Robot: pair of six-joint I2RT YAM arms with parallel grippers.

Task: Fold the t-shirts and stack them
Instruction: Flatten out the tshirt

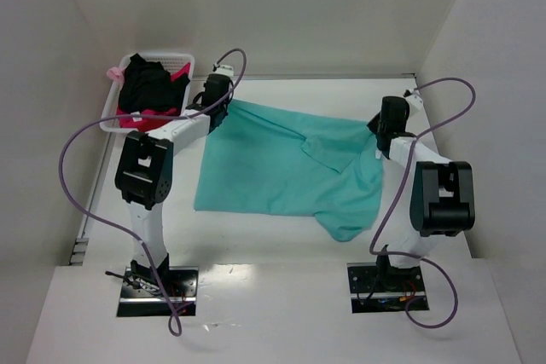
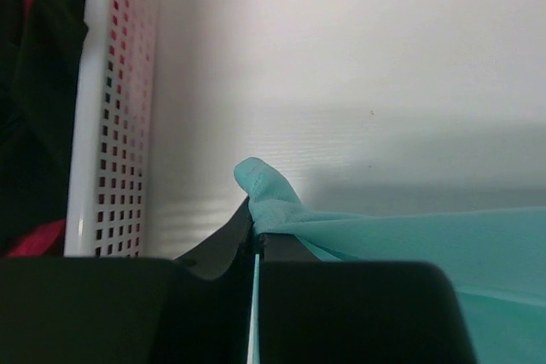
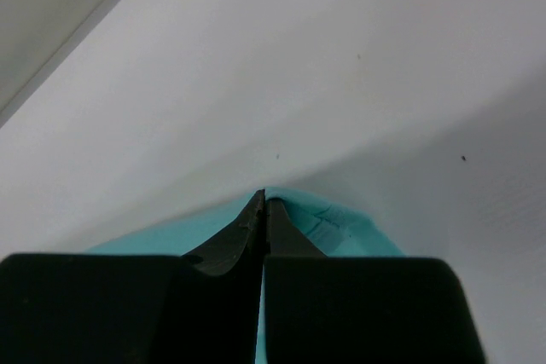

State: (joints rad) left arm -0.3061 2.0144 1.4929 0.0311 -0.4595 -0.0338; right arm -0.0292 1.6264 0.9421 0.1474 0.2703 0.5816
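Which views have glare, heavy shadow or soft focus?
Top external: sharp, with a glare patch on the table at its near edge. Left wrist: left pincer is an underexposed black mass, teal t-shirt slightly soft, basket holes crisp. Right wrist: right pincer black too, with a broad soft shadow across the table at right.

So we've got the left gripper (image 2: 256, 240) pinched tight on a corner of the teal t-shirt (image 2: 426, 245), with a little nub of fabric poking up just past the fingertips. The rest of the shirt runs off toward 4 o'clock. Over at 9 o'clock we see the white perforated basket (image 2: 115, 125), holding black clothing (image 2: 34, 108) with a bit of pink cloth (image 2: 38, 240) peeking out. The white table (image 2: 358, 83) fills everything from 12 to 3.
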